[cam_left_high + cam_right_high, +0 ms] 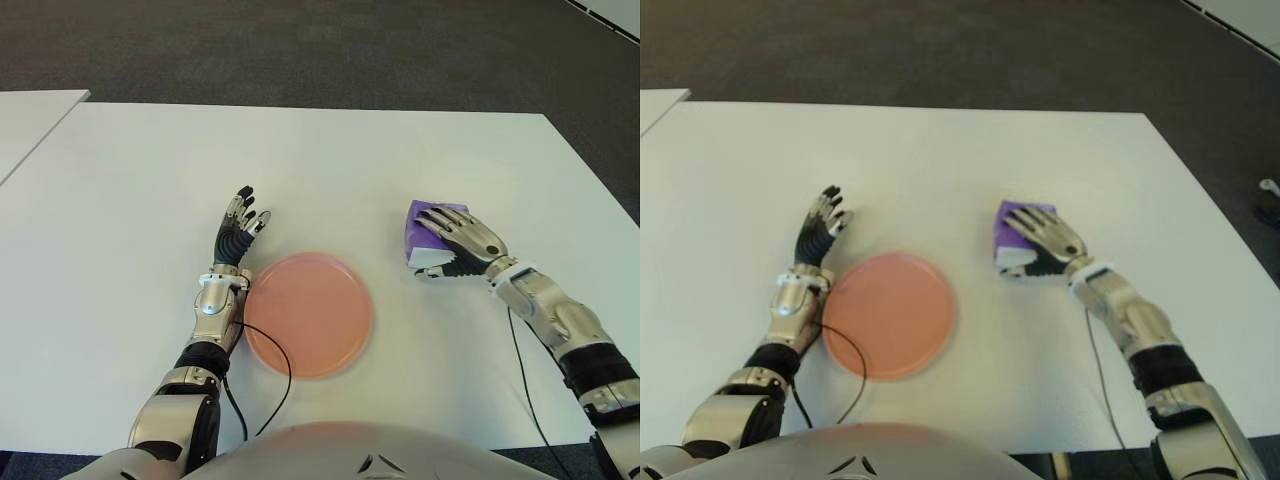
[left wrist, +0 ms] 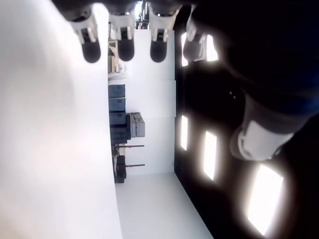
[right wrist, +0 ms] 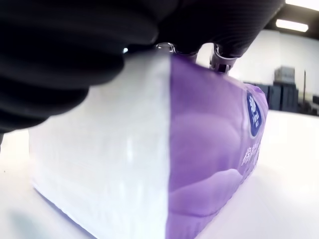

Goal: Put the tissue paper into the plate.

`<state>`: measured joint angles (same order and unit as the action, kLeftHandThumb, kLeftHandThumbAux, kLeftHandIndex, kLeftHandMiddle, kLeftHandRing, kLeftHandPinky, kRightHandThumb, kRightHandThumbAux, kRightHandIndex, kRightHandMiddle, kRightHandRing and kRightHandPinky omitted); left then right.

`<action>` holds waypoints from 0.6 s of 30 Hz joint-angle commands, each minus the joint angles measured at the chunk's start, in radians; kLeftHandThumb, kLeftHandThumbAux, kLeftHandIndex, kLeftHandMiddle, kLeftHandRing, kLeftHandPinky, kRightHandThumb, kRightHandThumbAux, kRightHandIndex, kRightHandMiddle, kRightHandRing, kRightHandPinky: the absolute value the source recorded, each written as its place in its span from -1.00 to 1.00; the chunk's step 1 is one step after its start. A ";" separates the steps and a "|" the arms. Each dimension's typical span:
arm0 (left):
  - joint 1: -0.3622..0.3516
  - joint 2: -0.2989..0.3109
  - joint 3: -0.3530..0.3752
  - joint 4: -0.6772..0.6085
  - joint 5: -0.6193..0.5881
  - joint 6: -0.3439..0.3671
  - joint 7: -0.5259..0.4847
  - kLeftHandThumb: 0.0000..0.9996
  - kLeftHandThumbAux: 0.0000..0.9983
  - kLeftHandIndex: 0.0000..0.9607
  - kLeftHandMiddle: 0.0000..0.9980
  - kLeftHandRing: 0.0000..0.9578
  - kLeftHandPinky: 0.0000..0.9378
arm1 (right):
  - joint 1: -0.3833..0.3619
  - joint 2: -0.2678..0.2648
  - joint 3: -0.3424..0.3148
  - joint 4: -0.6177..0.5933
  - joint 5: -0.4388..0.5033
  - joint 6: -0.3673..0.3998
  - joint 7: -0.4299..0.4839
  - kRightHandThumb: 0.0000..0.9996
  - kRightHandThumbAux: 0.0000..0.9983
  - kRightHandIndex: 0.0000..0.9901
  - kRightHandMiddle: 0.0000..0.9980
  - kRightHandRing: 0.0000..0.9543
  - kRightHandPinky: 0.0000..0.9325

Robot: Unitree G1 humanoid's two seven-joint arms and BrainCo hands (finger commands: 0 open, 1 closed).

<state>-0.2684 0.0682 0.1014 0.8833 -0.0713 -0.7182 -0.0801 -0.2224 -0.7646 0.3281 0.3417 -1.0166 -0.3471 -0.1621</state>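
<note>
Purple tissue pack under right robot hand, seemingly gripped

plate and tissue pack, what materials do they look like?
Plate: likely plastic, matte pink, evenly coloured with a thin rim. Tissue pack: soft glossy plastic film, purple and white, creased with sheen, under the right hand. Left hand shows left of the plate.

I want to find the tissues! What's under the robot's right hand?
Under the right hand is a purple-and-white tissue pack on the white table. The fingers drape over its top, covering most of it. The pink plate holds nothing. The left hand shows beside the plate, on its left.
</note>
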 commanded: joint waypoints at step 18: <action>0.131 -0.007 -0.011 0.069 0.030 0.022 0.001 -1.00 0.16 -1.00 -1.00 -1.00 -1.00 | -0.040 0.127 0.508 0.261 -0.467 0.285 -0.126 -0.76 -0.02 -1.00 -1.00 -1.00 -1.00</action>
<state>-0.2544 0.0685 0.1005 0.8839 -0.0679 -0.7184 -0.0801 -0.4071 -0.7036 0.6286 0.4391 -1.3383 -0.0396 -0.3684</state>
